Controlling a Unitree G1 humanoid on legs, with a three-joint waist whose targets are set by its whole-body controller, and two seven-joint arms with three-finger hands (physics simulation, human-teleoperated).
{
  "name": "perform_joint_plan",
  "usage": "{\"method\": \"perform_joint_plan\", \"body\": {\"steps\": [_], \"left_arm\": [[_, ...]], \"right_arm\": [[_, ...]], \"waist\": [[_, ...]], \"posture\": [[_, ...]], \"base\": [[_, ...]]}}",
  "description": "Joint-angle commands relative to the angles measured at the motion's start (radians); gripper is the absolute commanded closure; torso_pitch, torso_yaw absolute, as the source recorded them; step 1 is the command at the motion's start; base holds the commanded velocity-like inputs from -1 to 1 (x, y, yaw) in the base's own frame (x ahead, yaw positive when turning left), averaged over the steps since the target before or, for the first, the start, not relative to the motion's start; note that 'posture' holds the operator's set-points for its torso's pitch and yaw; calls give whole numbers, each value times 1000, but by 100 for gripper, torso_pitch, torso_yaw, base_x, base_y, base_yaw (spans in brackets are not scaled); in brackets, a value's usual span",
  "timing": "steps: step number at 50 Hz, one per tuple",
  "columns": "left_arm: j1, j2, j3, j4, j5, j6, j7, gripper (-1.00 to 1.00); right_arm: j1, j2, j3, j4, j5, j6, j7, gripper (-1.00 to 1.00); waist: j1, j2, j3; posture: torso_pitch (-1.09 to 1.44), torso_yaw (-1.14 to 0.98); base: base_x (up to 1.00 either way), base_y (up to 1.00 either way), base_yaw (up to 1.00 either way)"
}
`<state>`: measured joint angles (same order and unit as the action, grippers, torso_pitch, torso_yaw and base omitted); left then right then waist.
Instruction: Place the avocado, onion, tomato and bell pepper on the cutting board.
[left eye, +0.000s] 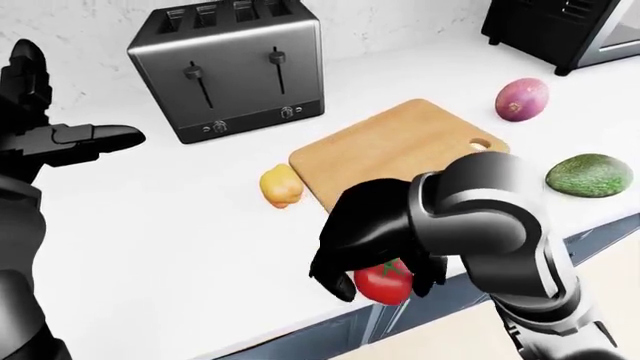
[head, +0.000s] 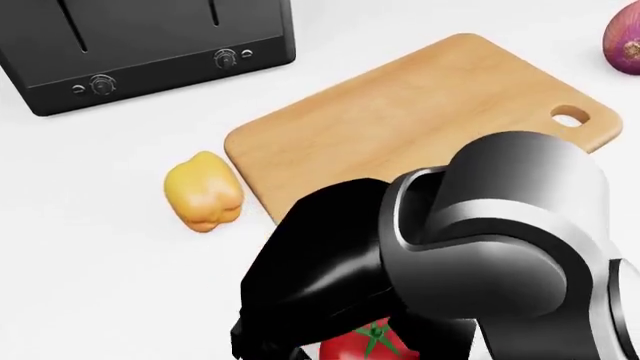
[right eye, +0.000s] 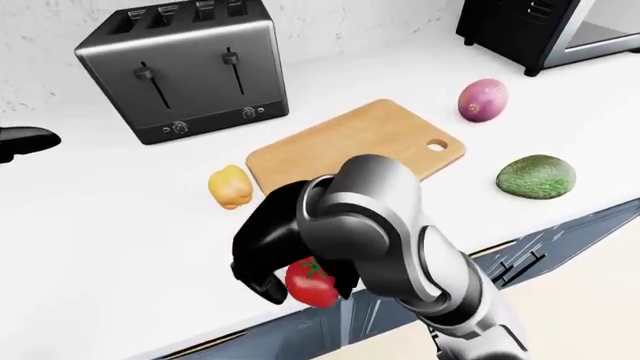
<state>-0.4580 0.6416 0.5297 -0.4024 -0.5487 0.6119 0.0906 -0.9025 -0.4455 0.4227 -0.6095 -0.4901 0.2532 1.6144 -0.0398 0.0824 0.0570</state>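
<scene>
White counter (left eye: 180, 225) below a pale marbled wall; no lettering was legible on the toaster (left eye: 232, 67). The right hand (left eye: 375, 259) curled round the tomato (left eye: 384, 283) near the counter's edge, off the cutting board (left eye: 390, 150); bell pepper (head: 204, 191) lay just beside the board. The eye views alone showed avocado (left eye: 588, 175) and the open-fingered, empty left hand (left eye: 60, 139).

Kitchen, simulated render. White counter (left eye: 180, 225) w/ a 4-slot steel toaster (left eye: 230, 67) near the pale wall, a black appliance (left eye: 570, 30), prob. an oven or microwave, at top right of left-eye view. Wooden cutting board (left eye: 400, 150) lies mid-counter w/ veg around it: bell pepper (left eye: 281, 186), onion (left eye: 521, 99), avocado (left eye: 590, 175), tomato (left eye: 383, 282). Counter edge drops to blue-grey cabinet fronts (right eye: 545, 244).
</scene>
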Motion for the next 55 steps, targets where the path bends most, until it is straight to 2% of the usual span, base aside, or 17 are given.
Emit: {"method": "perform_joint_plan", "body": {"steps": [1,6,9,14,15,19,27,31,36,37,38,39,45,55], "left_arm": [[-24,18,16,-23,5,-26,4,-100],[-23,16,14,-24,15,-36,0,-100],[-33,17,4,-12,64,-92,0,-100],[-52,16,-39,0,134,-126,-32,-100],[-62,27,-63,-2,161,-123,-51,-100],[-131,24,-89,-14,172,-77,-99,-100],[-198,30,-100,5,178,-22,-129,-100],[-232,35,-108,23,171,-40,-150,-100],[-279,47,-160,60,203,-25,-178,-100],[-288,45,-171,73,213,-27,-194,-100],[-312,87,-290,141,281,-8,-299,-100],[-334,77,-304,163,323,-6,-345,-100],[-438,2,-326,239,497,-24,-502,-100],[-604,-51,-382,417,715,-145,-702,-100]], "right_arm": [[-23,6,-34,-8,-14,-18,0,100],[-13,7,-40,-13,-13,-22,0,100],[-16,5,-48,-19,-4,-12,0,100],[-35,-15,-78,-27,27,14,0,100],[-45,-28,-94,-32,45,29,0,100],[-55,-69,-140,-35,88,40,0,100],[-117,-112,-205,-22,156,76,0,100],[-148,-130,-239,11,180,68,0,100],[-159,-156,-287,50,196,41,0,100],[-162,-160,-296,57,200,38,0,100],[-191,-175,-337,109,207,17,0,100],[-195,-176,-348,126,206,6,0,100],[-205,-190,-384,171,211,-19,0,100],[-213,-214,-430,223,222,-44,0,100]], "waist": [[-3,4,-22],[-4,5,-23],[-4,5,-22],[-3,2,-22],[-2,1,-22],[2,-4,-20],[6,-13,-17],[6,-13,-17],[6,-17,-18],[6,-18,-18],[6,-19,-18],[6,-18,-18],[11,-28,-24],[10,-50,-25]], "posture": [[0,0],[0,0],[0,0],[0,0],[0,0],[0,0],[0,0],[0,0],[0,0],[0,0],[0,0],[0,0],[0,0],[0,0]], "base": [[0,0,0],[0,0,0],[0,0,0],[0,0,0],[0,0,0],[0,0,0],[0,0,0],[0,0,0],[0,0,0],[0,0,0],[0,0,0],[0,0,0],[0,0,0],[0,0,0]]}}
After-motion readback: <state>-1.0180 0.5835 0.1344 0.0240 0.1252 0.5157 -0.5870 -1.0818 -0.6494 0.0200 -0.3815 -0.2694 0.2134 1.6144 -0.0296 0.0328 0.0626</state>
